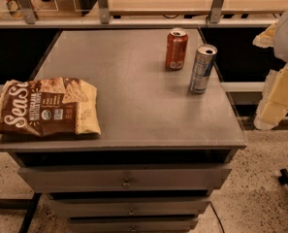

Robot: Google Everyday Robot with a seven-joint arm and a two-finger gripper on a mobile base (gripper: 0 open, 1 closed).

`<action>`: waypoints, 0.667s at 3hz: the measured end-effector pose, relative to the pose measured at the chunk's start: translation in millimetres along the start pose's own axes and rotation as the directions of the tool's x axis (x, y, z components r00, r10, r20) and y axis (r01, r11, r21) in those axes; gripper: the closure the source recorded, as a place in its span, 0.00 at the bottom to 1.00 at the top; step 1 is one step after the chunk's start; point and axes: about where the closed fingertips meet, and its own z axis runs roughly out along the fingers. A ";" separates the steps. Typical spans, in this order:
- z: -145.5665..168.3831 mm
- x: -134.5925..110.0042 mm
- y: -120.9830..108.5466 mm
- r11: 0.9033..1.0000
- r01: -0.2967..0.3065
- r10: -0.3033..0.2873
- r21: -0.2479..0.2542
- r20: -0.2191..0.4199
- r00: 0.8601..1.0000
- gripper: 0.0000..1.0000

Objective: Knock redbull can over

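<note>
The redbull can [202, 69], tall, slim, silver and blue with a silver top, stands upright near the right edge of the grey cabinet top [134, 96]. My gripper [273, 103] shows as pale arm parts at the right edge of the camera view. It is off the cabinet's right side, to the right of the can and apart from it.
A shorter orange-red soda can [176, 49] stands upright just left of and behind the redbull can. A brown and yellow chip bag [44, 107] lies at the front left corner. Drawers [126, 178] sit below the top. A shelf rail [134, 21] runs along the back.
</note>
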 end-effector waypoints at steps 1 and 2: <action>0.0 0.0 0.0 1.000 0.000 0.000 0.000 0.000 1.000 0.00; -1.7 -2.8 -2.7 1.000 -0.011 0.011 0.009 0.024 1.000 0.00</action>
